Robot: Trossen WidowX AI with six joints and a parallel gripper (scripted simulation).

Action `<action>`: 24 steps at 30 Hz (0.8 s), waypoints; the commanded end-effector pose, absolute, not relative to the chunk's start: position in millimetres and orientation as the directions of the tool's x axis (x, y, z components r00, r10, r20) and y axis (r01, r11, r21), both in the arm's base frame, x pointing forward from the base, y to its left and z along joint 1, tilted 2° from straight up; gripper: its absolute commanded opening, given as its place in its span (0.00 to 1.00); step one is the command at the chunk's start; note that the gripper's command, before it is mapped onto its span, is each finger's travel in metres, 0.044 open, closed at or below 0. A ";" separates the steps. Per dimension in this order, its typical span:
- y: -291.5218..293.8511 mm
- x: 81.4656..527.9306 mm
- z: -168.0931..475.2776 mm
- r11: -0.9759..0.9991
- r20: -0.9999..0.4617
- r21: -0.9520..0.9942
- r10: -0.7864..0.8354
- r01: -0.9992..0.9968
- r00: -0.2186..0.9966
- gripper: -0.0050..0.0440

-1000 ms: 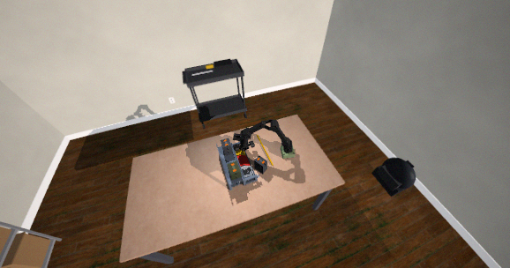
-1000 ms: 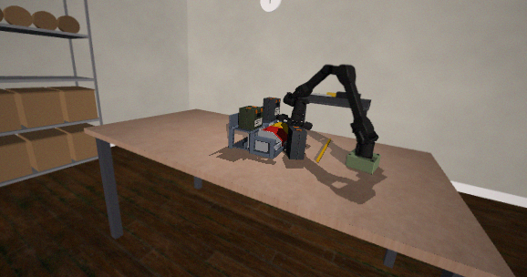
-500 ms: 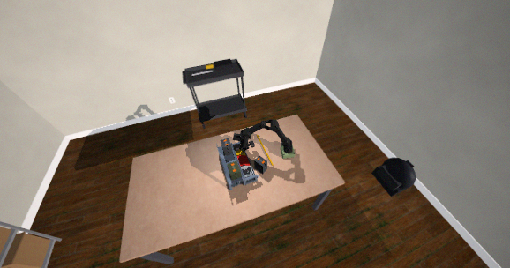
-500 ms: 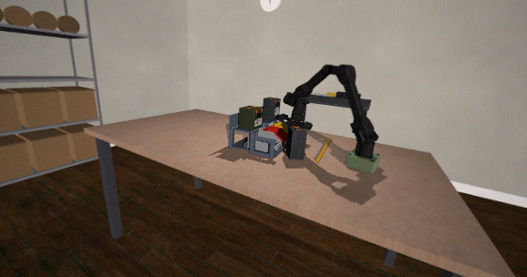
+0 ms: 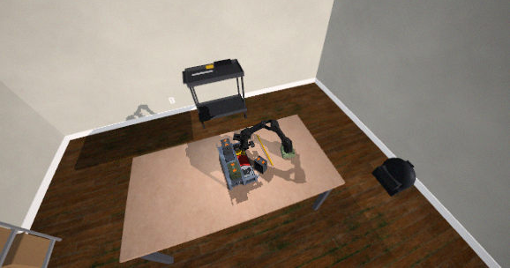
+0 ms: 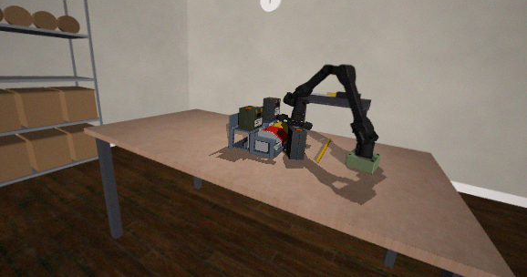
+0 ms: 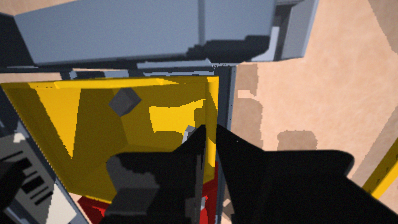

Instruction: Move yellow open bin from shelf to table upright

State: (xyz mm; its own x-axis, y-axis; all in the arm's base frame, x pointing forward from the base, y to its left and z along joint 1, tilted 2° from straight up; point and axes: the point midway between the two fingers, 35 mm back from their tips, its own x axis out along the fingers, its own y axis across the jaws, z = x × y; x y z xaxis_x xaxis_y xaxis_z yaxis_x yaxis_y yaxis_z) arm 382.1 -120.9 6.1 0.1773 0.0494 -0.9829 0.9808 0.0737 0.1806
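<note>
Yellow bin [image 7: 90, 130] wall between fingers.

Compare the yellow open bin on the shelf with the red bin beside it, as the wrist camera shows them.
The yellow open bin fills about a third of the wrist view; of the red bin only a sliver shows at the bottom. The gripper is shut on the yellow bin's right wall; nothing grips the red bin. Small grey parts show in the yellow bin; the red bin's contents are hidden. Both sit in the grey shelf.
</note>
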 end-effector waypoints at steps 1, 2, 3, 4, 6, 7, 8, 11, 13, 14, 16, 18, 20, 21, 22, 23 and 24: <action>-122.7 386.9 16.8 0.076 -0.978 0.208 0.039 0.975 0.206 0.10; -122.7 386.9 16.8 0.076 -0.978 0.208 0.039 0.975 0.206 0.10; -122.7 386.9 16.8 0.076 -0.978 0.208 0.039 0.975 0.206 0.10; -122.7 386.9 16.8 0.076 -0.978 0.208 0.039 0.975 0.206 0.10; -122.7 386.8 18.4 0.075 -0.978 0.209 0.040 0.975 0.207 0.10; -122.8 386.8 20.0 0.075 -0.977 0.210 0.041 0.975 0.207 0.10; -122.8 386.7 21.6 0.075 -0.977 0.211 0.042 0.975 0.208 0.10; -122.9 386.6 24.8 0.074 -0.977 0.212 0.044 0.974 0.209 0.10; -122.9 386.6 24.8 0.074 -0.977 0.212 0.044 0.974 0.209 0.10; -122.9 386.6 24.8 0.074 -0.977 0.212 0.044 0.974 0.209 0.10; -122.9 386.6 24.8 0.074 -0.977 0.212 0.044 0.974 0.209 0.10; -122.9 386.6 24.8 0.074 -0.977 0.212 0.044 0.974 0.209 0.10; -122.9 386.6 24.8 0.074 -0.977 0.212 0.044 0.974 0.209 0.10; -122.9 386.6 24.8 0.074 -0.977 0.212 0.044 0.974 0.209 0.10; -122.9 386.6 24.8 0.074 -0.977 0.212 0.044 0.974 0.209 0.10; -122.9 385.4 22.4 0.074 -0.979 0.203 0.042 0.976 0.201 0.10; -123.0 385.4 24.0 0.074 -0.978 0.206 0.042 0.976 0.203 0.10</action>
